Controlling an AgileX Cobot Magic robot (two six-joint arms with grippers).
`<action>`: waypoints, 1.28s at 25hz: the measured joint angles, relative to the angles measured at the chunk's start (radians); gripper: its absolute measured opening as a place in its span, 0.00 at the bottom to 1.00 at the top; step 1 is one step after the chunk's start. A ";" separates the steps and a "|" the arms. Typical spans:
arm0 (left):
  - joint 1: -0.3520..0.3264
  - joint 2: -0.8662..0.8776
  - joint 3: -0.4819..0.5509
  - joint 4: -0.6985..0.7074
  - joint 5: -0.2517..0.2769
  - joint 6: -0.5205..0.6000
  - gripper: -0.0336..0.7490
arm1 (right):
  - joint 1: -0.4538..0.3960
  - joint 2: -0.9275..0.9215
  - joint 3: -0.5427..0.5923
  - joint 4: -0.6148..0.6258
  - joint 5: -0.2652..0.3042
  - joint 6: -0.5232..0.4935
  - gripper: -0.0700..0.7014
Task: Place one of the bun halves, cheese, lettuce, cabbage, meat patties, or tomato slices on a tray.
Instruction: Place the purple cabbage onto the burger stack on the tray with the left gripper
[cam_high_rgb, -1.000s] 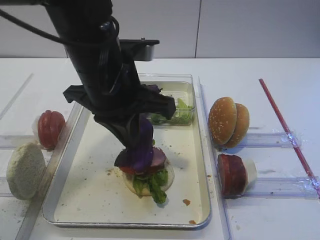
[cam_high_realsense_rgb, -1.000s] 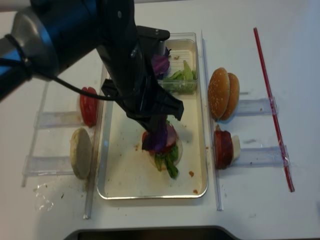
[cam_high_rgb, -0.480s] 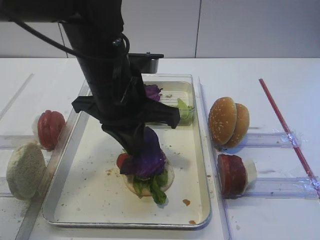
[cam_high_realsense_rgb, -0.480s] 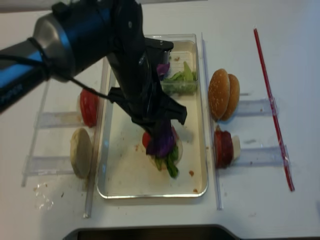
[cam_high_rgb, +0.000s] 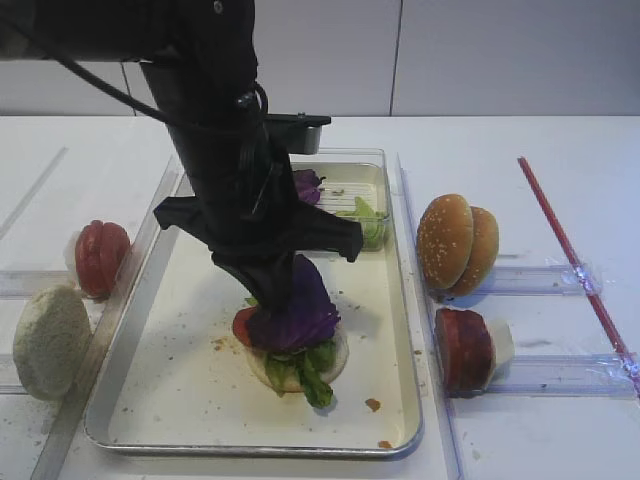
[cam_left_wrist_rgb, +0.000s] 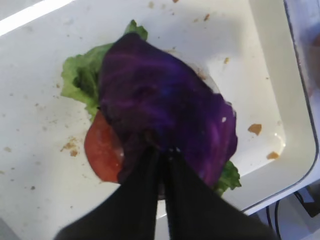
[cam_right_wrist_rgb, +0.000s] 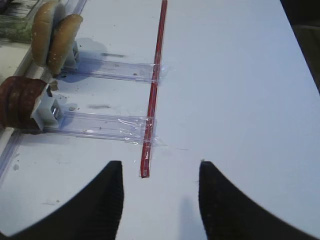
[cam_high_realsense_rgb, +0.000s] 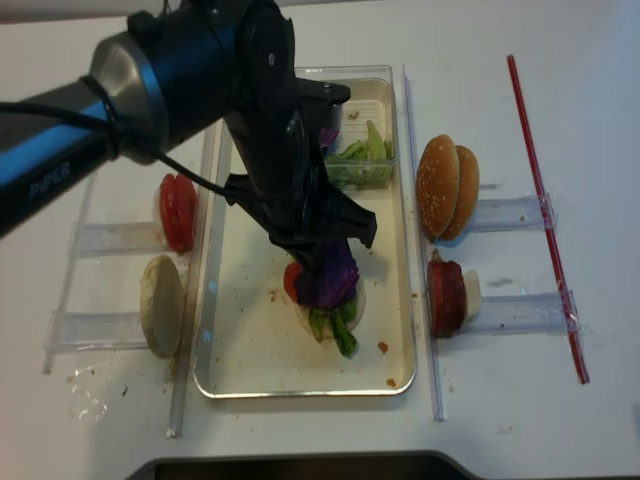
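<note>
Currently the left end effector (cam_left_wrist_rgb: 161, 152) is pinched closed on the purple cabbage (cam_left_wrist_rgb: 165, 107), draping it over the tomato and lettuce stack on the tray (cam_high_rgb: 190, 400). Next: release the leaf and lift straight up.

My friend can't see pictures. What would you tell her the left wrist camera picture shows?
Two black fingers, pressed together, pinch the edge of a purple cabbage leaf draped over a food stack. Green lettuce and a red tomato slice peek out from under it, all on a crumb-speckled cream tray.
</note>
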 joint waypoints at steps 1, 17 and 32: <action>0.000 0.006 0.000 0.004 0.000 0.000 0.04 | 0.000 0.000 0.000 0.000 0.000 0.000 0.59; 0.000 0.010 0.000 0.014 0.023 -0.003 0.14 | 0.000 0.000 0.000 0.000 0.000 0.000 0.59; 0.000 0.013 -0.018 0.016 0.048 -0.003 0.39 | 0.000 0.000 0.000 0.000 0.000 0.000 0.59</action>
